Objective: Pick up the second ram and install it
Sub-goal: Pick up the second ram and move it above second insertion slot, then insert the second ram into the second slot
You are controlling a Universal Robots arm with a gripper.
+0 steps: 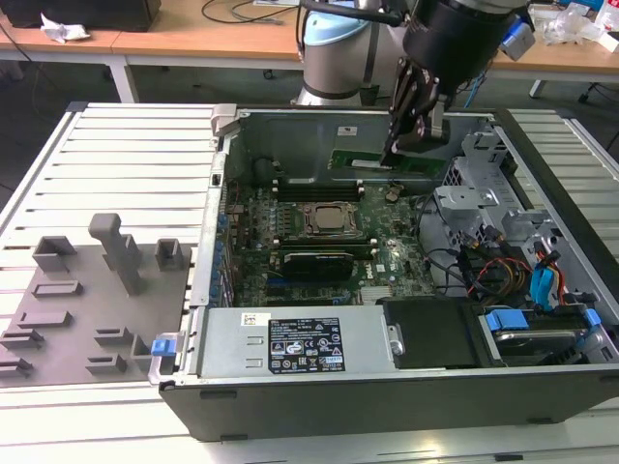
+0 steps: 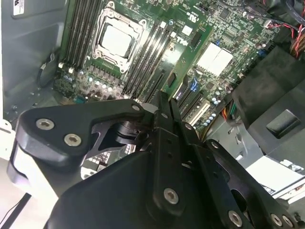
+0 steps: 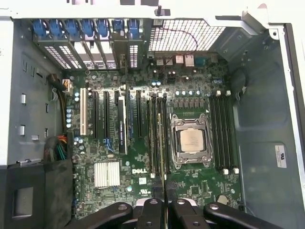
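Open computer case [image 1: 542, 387] lay on the slatted white table [image 1: 126, 155]. Motherboard [image 1: 319, 242] was exposed inside, silver processor [image 1: 329, 218] seated in its socket, empty memory slots [image 3: 220, 138] alongside. Grey holder tray [image 1: 87, 309] with upright blocks sat beside the case, toward the exterior view's left. Drive cage [image 1: 484, 179] and coloured cables [image 1: 503, 275] filled the case's end toward the exterior view's right. White-labelled power supply [image 1: 305, 343] ran along the near wall.

even, bright overhead light in the exterior view, with soft shadow inside the computer case [image 1: 319, 126]. both wrist views are dimmer; the gripper [image 2: 164, 112] looms dark and slightly blurred up close.
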